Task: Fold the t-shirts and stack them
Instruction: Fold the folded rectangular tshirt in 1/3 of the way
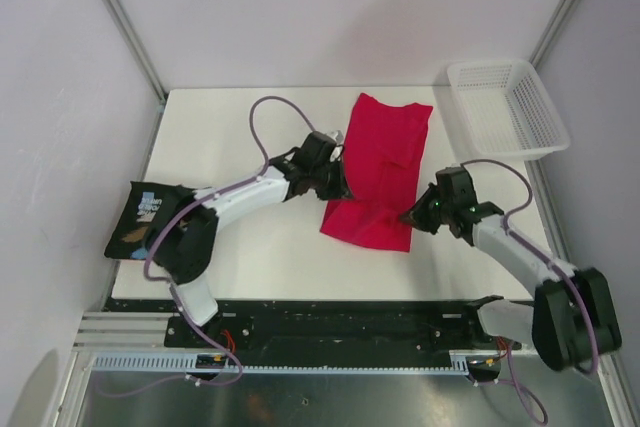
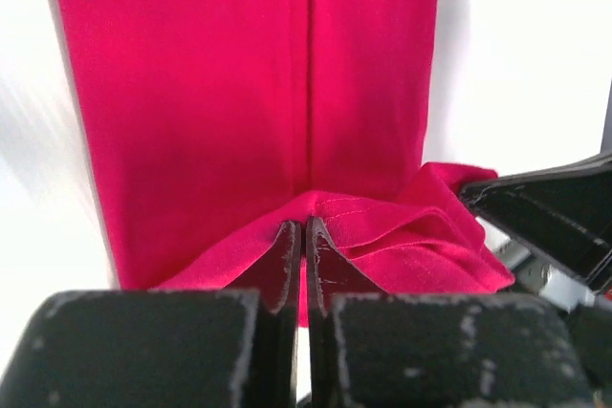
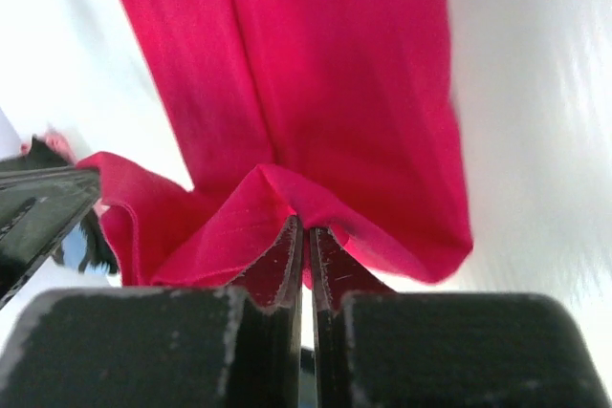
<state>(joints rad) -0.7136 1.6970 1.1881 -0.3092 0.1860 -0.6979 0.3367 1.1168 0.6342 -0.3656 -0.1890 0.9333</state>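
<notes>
Clamping the crimson shirt [image 1: 380, 147] are left pincer [image 2: 304, 236] and right pincer [image 3: 306, 232].

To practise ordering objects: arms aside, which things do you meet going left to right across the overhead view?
Folded black cloth t-shirt with a light print → plain crimson-pink cloth t-shirt → white plastic mesh basket.

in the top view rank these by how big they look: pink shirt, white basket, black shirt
1. crimson-pink shirt
2. white mesh basket, only slightly smaller
3. black shirt, clearly smallest, though partly hidden by the left arm
</notes>
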